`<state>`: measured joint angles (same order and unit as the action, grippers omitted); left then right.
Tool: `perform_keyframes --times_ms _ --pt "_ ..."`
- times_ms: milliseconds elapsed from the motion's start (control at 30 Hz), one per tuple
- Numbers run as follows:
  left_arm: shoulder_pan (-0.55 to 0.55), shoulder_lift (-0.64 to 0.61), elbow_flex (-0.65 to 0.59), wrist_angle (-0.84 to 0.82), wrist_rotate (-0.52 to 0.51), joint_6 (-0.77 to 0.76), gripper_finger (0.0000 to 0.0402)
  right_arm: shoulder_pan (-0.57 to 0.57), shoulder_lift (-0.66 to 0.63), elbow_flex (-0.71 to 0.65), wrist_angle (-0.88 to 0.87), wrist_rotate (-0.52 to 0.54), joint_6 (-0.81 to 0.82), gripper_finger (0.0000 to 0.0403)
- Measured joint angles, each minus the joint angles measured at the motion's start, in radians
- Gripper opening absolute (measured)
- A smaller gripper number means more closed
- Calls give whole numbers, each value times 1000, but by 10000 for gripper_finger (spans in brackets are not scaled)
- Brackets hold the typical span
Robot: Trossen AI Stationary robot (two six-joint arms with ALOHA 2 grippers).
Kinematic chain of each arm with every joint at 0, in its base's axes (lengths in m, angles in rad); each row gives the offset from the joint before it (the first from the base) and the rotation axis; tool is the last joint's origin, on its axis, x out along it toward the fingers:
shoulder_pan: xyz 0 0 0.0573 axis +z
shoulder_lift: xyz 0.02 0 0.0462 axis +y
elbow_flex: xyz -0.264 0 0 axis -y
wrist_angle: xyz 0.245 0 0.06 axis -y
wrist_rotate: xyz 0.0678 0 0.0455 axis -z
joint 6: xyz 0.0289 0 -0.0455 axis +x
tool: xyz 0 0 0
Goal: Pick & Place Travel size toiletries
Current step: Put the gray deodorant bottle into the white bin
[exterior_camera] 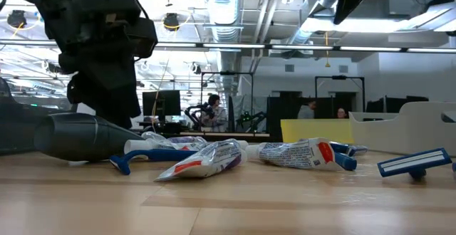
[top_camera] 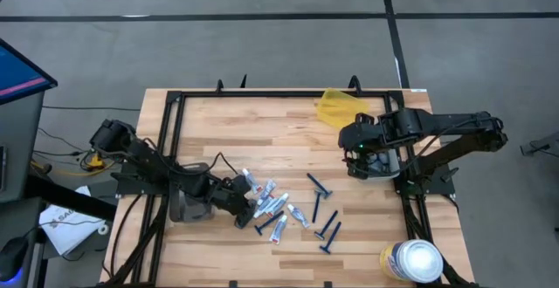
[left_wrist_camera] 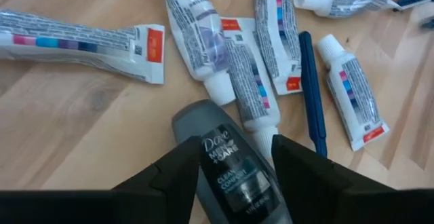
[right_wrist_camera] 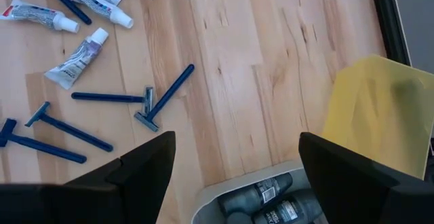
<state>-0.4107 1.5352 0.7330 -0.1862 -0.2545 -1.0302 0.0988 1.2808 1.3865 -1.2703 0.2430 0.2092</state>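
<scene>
Toothpaste tubes [left_wrist_camera: 258, 81] crowd the grey Dove pod [left_wrist_camera: 227, 163] lying on the worktop [top_camera: 262, 131] between the left claw's [left_wrist_camera: 234, 163] parted fingers, so closing could snag a tube; right claw [right_wrist_camera: 234, 163] hangs apart over the bin [right_wrist_camera: 258, 197].

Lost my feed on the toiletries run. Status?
Left gripper low at the pile, fingers astride grey Dove container. Right gripper open, over white bin. Tubes crowd the container's tip.
</scene>
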Motion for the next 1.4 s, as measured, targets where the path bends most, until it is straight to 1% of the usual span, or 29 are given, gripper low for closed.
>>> perform_keyframes --times_ms 200,367,600,900,1067,1167,1400 --pt "-17 0 0 -6 1 0 212 0 0 0 1 0 0 306" --pt "-17 0 0 -11 1 -5 218 0 0 0 16 0 0 306" --pt "-35 38 0 5 7 -32 218 -1 0 0 26 0 -3 306" --pt "-77 99 2 18 -7 -107 219 -1 0 0 26 -1 -12 306" --pt "-99 139 4 18 9 -107 219 -1 0 0 26 -1 -29 306" --pt "-115 158 5 10 -1 -104 218 -1 0 0 26 -1 -29 306" --pt "-118 161 5 13 14 -73 196 -1 0 0 26 -1 -37 306"
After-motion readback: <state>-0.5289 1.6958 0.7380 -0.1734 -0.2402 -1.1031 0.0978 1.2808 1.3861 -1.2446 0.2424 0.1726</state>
